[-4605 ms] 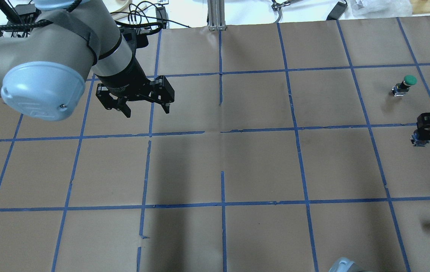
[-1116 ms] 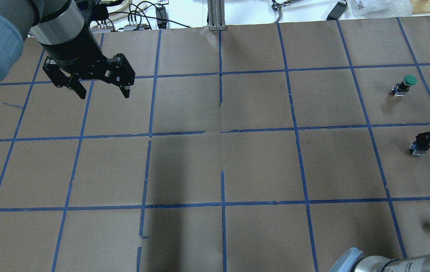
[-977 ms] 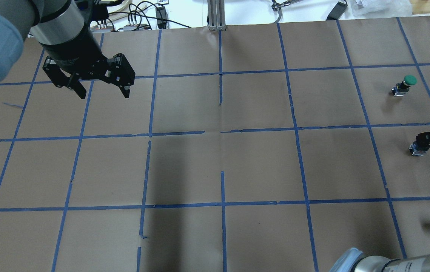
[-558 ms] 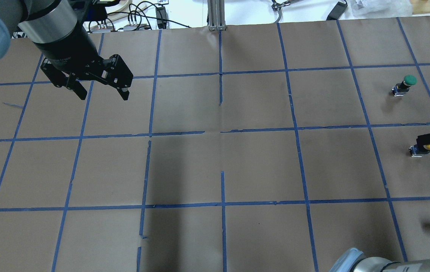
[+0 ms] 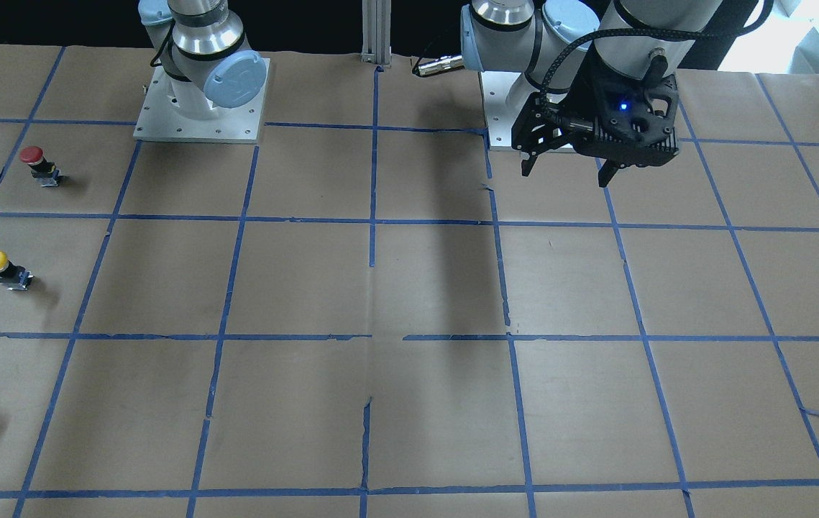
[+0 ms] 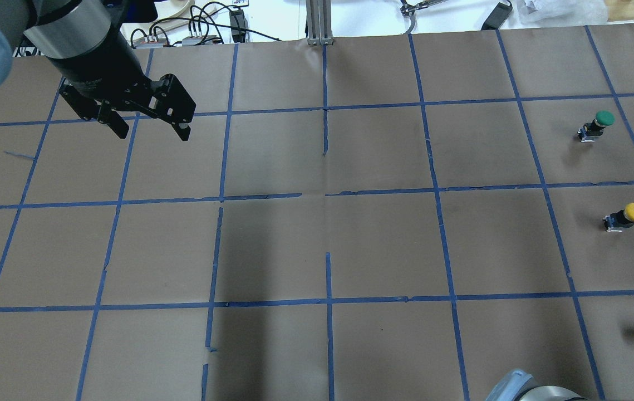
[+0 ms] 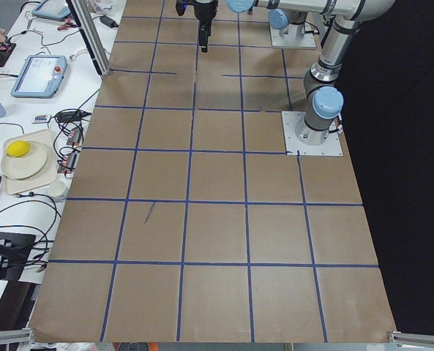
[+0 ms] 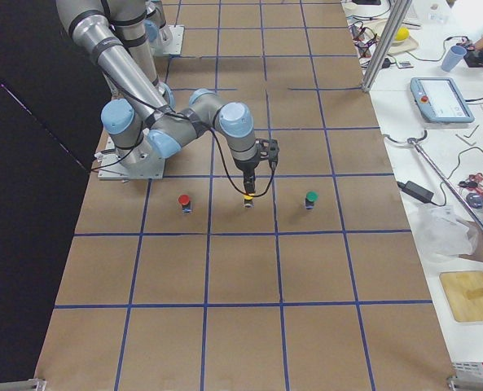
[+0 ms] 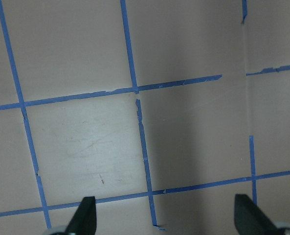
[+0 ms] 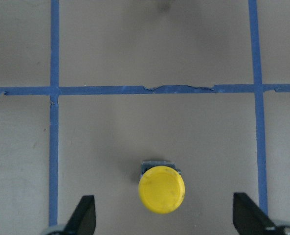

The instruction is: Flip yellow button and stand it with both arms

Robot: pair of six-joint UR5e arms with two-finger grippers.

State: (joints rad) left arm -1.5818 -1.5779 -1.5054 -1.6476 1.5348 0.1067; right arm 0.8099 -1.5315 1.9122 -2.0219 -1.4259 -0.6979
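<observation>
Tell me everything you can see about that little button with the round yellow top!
The yellow button is a small push-button with a smooth, round yellow mushroom cap on a short black neck and a greyish base. It stands upright, cap on top, on the brown paper table cover, inside a blue-taped square between the green-capped button and the red-capped button. Only the paper touches it; the right gripper's fingers hang above, wide apart on either side.

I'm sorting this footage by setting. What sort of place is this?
Probably a robotics lab test bench: a left arm and a right arm are bolted to a paper-covered table gridded in blue tape, with a teach pendant beside it.
</observation>
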